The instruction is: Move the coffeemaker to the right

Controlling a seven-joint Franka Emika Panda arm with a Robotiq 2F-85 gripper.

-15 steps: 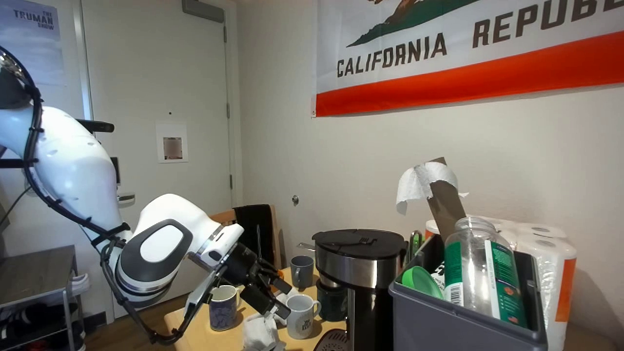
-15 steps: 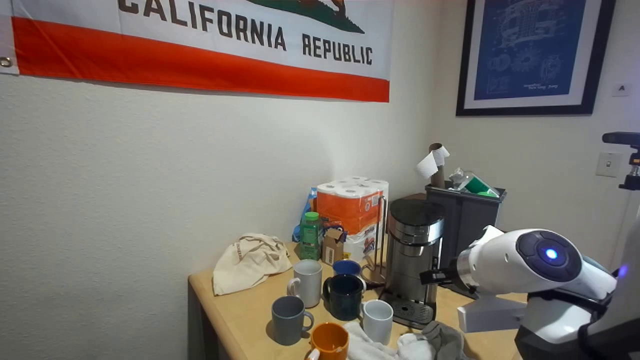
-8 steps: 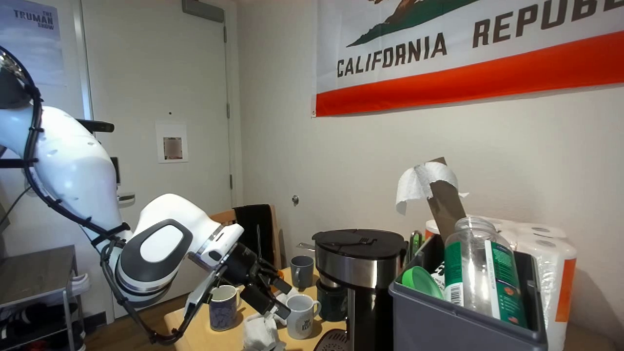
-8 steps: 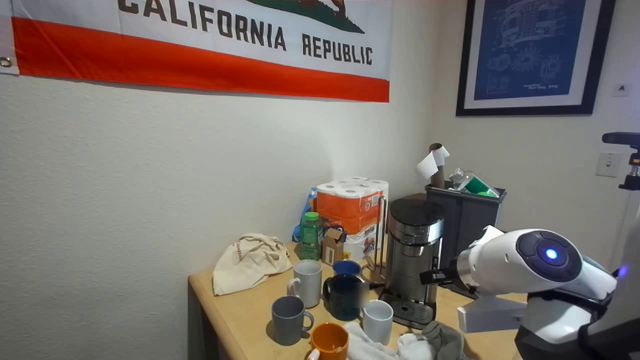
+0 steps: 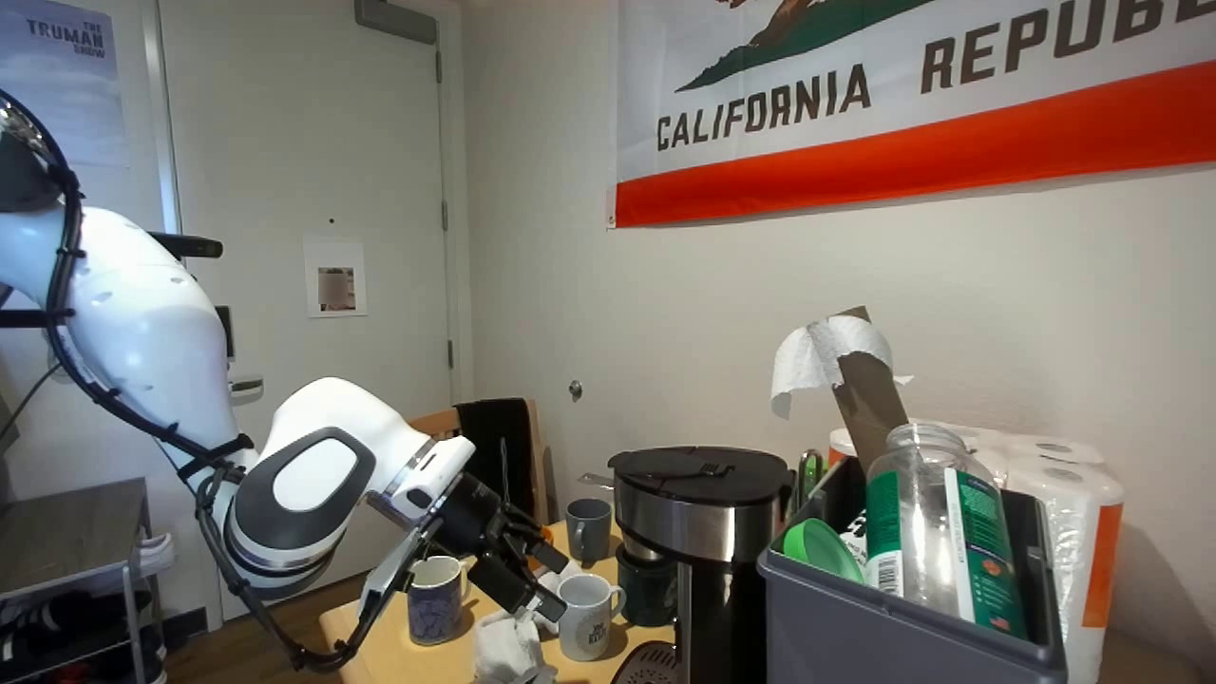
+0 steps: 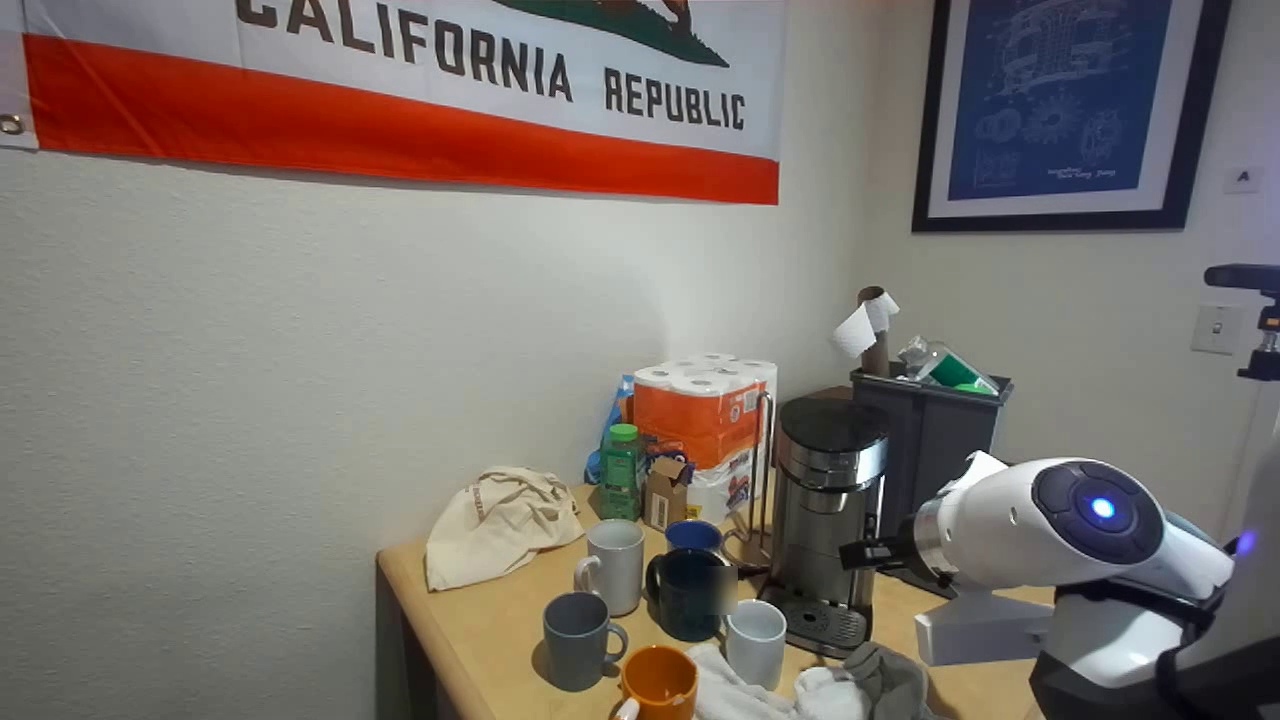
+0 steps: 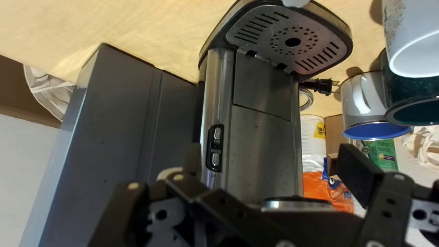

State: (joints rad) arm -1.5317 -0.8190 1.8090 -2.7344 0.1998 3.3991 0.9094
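Wrist view, standing upside down with the table (image 7: 144,27) along the top, has the single-serve coffeemaker (image 7: 262,137) straight ahead of the end effector (image 7: 269,156), its front and drip tray (image 7: 291,34) toward the camera. The coffeemaker's long axis is upright; the end effector is spread across its width, released and holding nothing, and in an exterior view its fingers (image 5: 508,581) stand apart from the coffeemaker. On the table it stands well in from the left edge seen in an exterior view, with mugs (image 6: 615,565) between. Seen from the arm (image 5: 323,408), right should mean toward the dark gray plastic bin (image 7: 130,113) (so close alongside that I cannot tell whether they touch). The coming move likely turns on that: a rightward push would have to start from the mug side, and the bin may block it. Against half a second and a second ago, both exterior views match: arm, coffeemaker, bin and mugs show no visible shift.
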